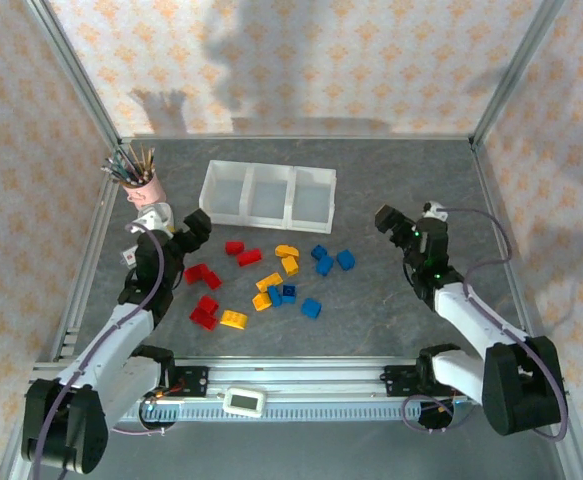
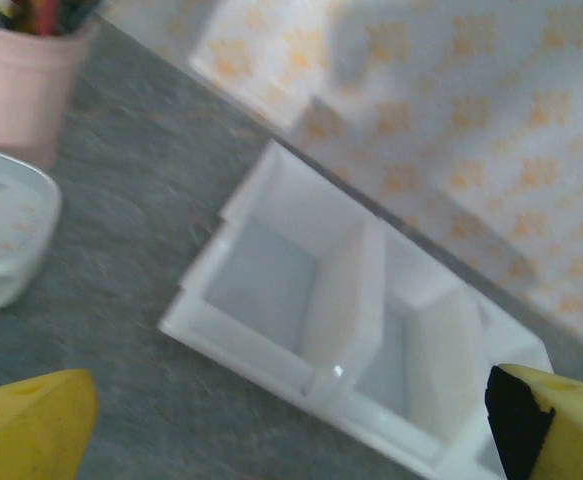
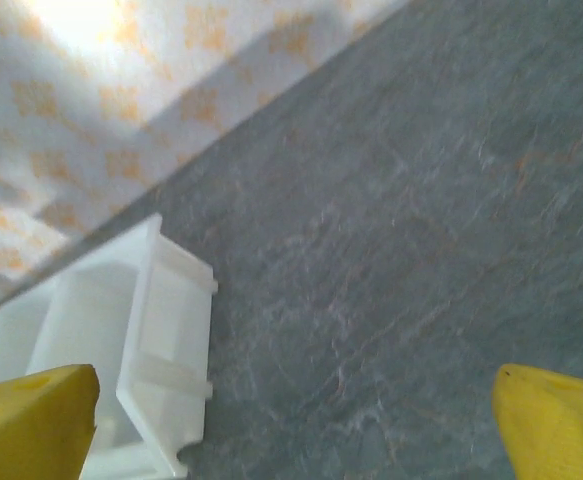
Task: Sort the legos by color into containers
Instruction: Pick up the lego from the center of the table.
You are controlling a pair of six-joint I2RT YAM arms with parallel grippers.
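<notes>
We record a pink pencil cup [image 1: 141, 185] at the far left of the desk [image 1: 391, 170], apart from the work and no part of the sort.

The left claw [image 1: 198, 224] hangs just off the near left corner of the tray [image 1: 214, 200]. Its wrist view shows one yellow finger at each lower corner, so we judge it spread wide and carrying nothing.

The red bricks [image 1: 203, 276] lie loose on the desk directly nearward of that claw, towards the arm bases, with two more [image 1: 241, 252] just to its right. The left arm is plainly the nearer one to them. The move turns on this: the claw must draw back and down, away from the tray.

The tray stands at the far middle, its three compartments in a row running left to right. We see no brick in any of them, so we judge the sort not yet begun.

The yellow-orange bricks [image 1: 268, 283] are scattered in the middle, nearward of the tray, roughly between the two claws.

The blue bricks [image 1: 323, 260] lie right of centre. They sit leftward and slightly nearward of the right claw [image 1: 387, 218], which is the nearer one to them.

The right claw's fingers likewise show at opposite edges of its wrist view: spread, nothing between them
</notes>
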